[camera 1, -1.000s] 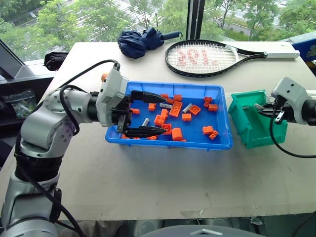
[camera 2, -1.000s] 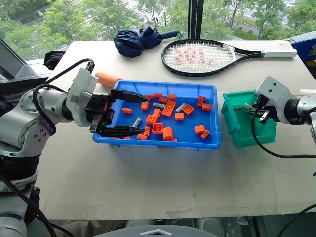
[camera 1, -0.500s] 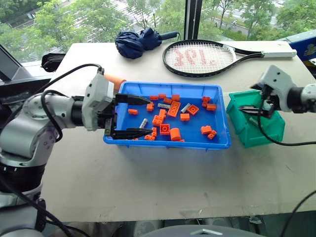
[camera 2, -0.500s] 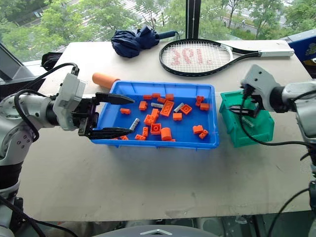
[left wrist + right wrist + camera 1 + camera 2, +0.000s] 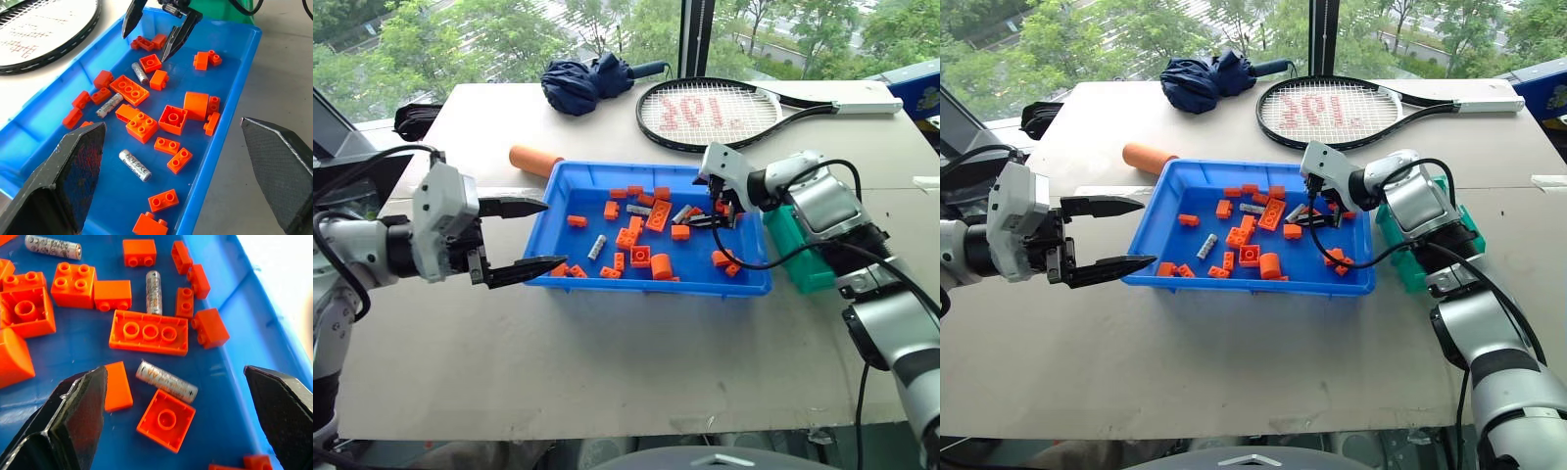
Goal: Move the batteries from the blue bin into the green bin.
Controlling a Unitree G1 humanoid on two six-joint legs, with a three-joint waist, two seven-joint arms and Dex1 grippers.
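Pale worktop by a window: the left gripper (image 5: 519, 237), jaws wide and empty, hangs just outside the blue bin (image 5: 636, 285). Farther in, the right gripper (image 5: 159, 29) (the nearer arm) spreads empty jaws above one of three batteries (image 5: 167, 381), lying crosswise between them among orange bricks (image 5: 662, 214). Green bin (image 5: 795, 257) waits beyond.

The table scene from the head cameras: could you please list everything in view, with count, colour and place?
blue bin: one, bright blue, table centre.
batteries: three visible, silver-grey, in the blue bin.
toy bricks: many, orange, scattered in the blue bin.
green bin: one, teal-green, right of the blue bin, behind the right arm.
orange cylinder: one, by the blue bin's far-left corner.
tennis racket: one, black frame, far side.
folded umbrella: one, navy, far side.
left gripper: open, left of the blue bin.
right gripper: open, over the blue bin's right part.
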